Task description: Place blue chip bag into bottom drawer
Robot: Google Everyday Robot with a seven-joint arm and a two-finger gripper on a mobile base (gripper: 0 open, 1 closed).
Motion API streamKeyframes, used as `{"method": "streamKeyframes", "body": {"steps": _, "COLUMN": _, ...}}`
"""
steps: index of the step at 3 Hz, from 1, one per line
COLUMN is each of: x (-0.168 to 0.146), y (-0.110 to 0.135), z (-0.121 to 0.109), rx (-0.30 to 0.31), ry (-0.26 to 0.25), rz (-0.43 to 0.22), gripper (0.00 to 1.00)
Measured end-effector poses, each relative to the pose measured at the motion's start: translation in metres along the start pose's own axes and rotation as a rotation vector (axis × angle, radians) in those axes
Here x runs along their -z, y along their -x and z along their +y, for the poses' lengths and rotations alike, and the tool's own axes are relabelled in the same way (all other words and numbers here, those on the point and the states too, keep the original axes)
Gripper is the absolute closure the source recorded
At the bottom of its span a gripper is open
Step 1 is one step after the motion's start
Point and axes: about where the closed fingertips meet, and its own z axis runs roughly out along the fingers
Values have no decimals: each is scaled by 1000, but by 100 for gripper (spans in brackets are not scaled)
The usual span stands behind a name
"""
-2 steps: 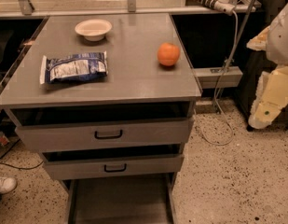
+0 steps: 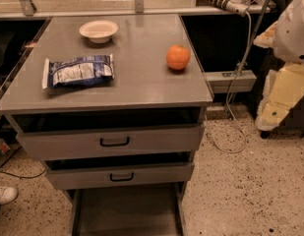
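Blue chip bag [image 2: 78, 72] on cabinet top [image 2: 141, 85]; gripper [image 2: 278, 101] far right, grip state unclear;
reaching across may knock the orange [image 2: 178, 57].

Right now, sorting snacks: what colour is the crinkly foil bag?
Dark blue foil bag, white patches; camera view; hand at far right.

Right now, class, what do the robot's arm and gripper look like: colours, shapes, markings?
The arm, at the right edge, has smooth, rounded white shells with a yellowish patch. Below it, right of the cabinet, the gripper is a pale cream, blocky, tapering piece with one small dark dot.
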Motion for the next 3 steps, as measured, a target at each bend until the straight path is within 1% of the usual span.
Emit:
{"method": "streamKeyframes", "body": {"steps": 1, "x": 13, "y": 40, "z": 0, "rx": 70, "ry": 7, "rz": -23, "gripper": 0}}
{"method": "streamKeyframes", "body": {"steps": 2, "x": 19, "y": 86, "z": 8, "rx": 164, "ry": 33, "rz": -64, "gripper": 0}}
{"method": "streamKeyframes", "body": {"steps": 3, "x": 23, "y": 91, "z": 7, "rx": 169, "ry": 13, "rz": -75, "gripper": 0}}
